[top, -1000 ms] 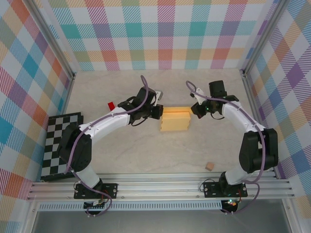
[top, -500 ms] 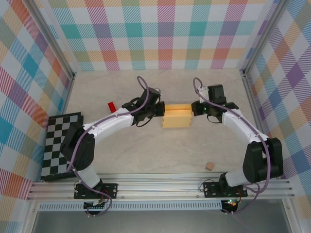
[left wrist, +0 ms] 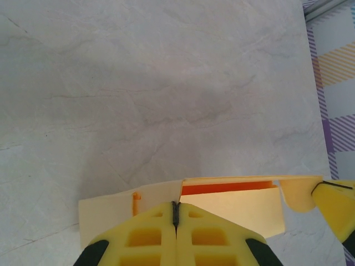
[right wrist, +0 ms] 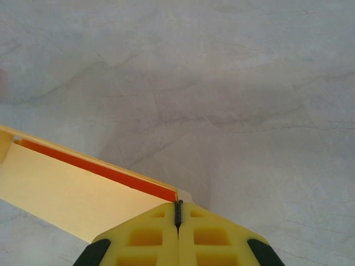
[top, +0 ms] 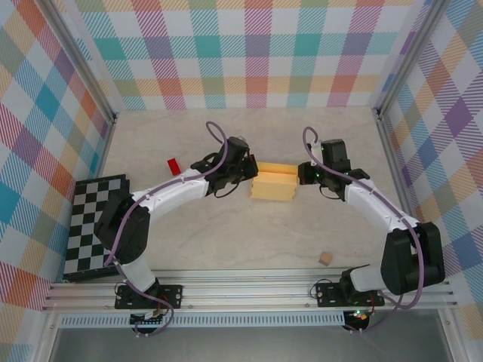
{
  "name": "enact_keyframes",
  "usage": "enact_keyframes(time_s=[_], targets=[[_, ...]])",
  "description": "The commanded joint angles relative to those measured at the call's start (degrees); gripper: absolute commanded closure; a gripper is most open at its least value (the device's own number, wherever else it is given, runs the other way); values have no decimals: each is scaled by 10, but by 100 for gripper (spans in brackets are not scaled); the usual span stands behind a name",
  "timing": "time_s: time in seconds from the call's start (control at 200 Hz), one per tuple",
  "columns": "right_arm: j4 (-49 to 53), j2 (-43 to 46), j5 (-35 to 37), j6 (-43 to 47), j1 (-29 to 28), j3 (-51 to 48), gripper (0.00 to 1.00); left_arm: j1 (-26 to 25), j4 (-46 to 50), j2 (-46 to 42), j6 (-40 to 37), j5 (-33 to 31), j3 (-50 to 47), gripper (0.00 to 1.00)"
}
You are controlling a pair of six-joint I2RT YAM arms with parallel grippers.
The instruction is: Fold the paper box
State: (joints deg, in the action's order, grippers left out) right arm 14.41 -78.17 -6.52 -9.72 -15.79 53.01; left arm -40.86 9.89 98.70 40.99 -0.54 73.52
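Observation:
The paper box [top: 273, 185], yellow-orange thin cardboard, is held up, partly folded, above the table's middle, its orange inner strip showing along the far edge. My left gripper [top: 253, 170] is shut, its tips against the box's left end. In the left wrist view the shut left gripper [left wrist: 176, 206] meets the box [left wrist: 233, 208] at a fold. My right gripper [top: 300, 173] is shut at the box's right end. The right wrist view shows the shut right gripper [right wrist: 178, 205] touching the box's [right wrist: 66, 191] corner, a small flap tip just past the tips. Whether both grippers pinch cardboard, I cannot tell.
A small red block [top: 173, 164] lies left of the left arm. A tiny tan cube [top: 325, 259] sits near the front right. A checkered board [top: 94, 222] lies at the left edge. Plaid walls with metal rails [top: 392, 143] enclose the table.
Both grippers have turned with the box between them. The box's stepped shape is about the same as before.

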Motion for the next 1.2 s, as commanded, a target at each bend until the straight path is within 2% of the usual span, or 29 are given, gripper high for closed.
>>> enact_keyframes(time_s=[0.0,0.175,0.305,0.595,1.045,1.2], targets=[[2,15,15,-19,-12,1,100,-5,-22,-2,18,7,-5,100],[-32,37,23,-36,-22,-22,100,-11,-16,-12,-21,-16,-28,100],[-21,34,27,-46,-31,-14,100,-12,-40,-24,-19,-23,-61,100],[1,25,31,-68,-31,-10,100,-13,-27,-38,-42,-43,-80,100],[47,14,33,-211,-33,-21,100,-23,-8,-47,-86,-62,-91,100],[25,27,57,-233,-41,-56,100,-24,-11,-49,-90,-64,-100,100]])
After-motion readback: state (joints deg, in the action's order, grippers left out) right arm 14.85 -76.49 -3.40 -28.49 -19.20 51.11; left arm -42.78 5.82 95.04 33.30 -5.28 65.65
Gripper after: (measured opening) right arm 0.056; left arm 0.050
